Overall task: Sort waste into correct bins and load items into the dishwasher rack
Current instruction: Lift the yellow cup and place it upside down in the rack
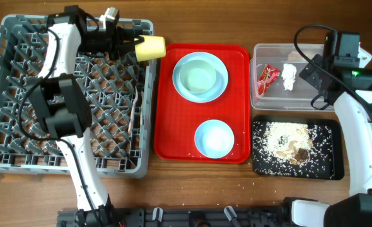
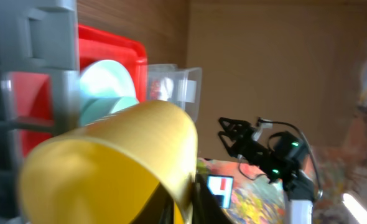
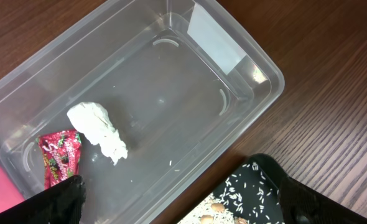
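Now, left end effector (image 1: pixel 135 45) gripping yellow cup (image 1: pixel 153 48), right end effector (image 3: pixel 185 200) wide open, wrapper (image 3: pixel 60 157) print illegible

Looks like a robotics lab bench to me: a left arm (image 1: pixel 79 165) and right arm (image 1: pixel 362 135) at a wood-grain table (image 1: pixel 205 19), a grey dishwasher rack (image 1: pixel 110 94) and red tray (image 1: pixel 173 132) laid out canteen-style.

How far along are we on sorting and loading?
Done: snack wrapper and tissue lie in the clear tub; food scraps in the black tray. In hand: left gripper holds the yellow cup at the dishwasher rack's edge. Remaining: green bowl, blue plate, small blue bowl on the red tray.
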Robot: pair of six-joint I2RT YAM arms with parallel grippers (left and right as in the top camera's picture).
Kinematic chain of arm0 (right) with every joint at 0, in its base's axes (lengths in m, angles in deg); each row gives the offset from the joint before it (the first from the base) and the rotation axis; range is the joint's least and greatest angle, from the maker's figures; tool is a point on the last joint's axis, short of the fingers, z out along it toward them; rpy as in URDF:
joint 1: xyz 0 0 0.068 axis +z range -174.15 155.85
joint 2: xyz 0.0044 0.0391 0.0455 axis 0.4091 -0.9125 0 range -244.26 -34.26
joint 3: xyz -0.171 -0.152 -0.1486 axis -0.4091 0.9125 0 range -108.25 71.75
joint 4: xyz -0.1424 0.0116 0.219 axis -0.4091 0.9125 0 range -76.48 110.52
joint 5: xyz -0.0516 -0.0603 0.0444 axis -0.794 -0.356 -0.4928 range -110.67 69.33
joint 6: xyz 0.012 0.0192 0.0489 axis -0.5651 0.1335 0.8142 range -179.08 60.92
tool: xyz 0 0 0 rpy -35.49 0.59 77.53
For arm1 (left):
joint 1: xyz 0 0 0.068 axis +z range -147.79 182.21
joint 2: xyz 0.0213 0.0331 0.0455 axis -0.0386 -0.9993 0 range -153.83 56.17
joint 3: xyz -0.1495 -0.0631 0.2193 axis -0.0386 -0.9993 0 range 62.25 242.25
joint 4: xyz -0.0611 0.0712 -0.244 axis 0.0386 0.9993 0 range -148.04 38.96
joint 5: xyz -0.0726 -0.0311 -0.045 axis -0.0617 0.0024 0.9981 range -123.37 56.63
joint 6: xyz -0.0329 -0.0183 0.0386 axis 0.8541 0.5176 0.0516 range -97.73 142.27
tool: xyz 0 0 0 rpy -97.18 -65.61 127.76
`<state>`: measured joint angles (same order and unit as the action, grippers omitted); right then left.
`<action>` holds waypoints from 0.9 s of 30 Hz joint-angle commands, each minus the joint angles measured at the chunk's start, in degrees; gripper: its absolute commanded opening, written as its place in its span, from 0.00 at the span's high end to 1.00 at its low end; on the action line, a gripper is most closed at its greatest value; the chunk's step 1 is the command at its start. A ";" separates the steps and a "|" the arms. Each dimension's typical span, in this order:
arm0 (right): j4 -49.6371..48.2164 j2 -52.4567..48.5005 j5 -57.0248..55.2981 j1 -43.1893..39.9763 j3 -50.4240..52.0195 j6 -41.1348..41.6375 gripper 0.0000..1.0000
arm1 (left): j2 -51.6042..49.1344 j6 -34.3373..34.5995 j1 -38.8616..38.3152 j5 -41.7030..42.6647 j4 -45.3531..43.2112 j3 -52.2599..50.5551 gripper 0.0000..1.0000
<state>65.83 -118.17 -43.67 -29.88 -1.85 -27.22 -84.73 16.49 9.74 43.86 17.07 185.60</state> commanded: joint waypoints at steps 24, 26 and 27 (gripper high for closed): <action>-0.02 1.20 -1.01 0.04 -0.42 -0.28 0.00 | 24.90 10.49 4.72 -42.82 9.18 -0.44 0.50; -0.02 1.20 -1.01 0.04 -0.42 -0.31 0.00 | 27.17 10.75 3.32 -43.45 10.49 -0.44 0.64; 0.00 1.20 -1.01 0.04 -0.42 -0.31 0.00 | 28.11 10.75 1.66 -45.03 10.16 -0.44 0.80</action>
<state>65.81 -118.17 -43.67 -29.88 -1.85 -27.22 -59.14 25.71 14.22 3.20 27.32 185.21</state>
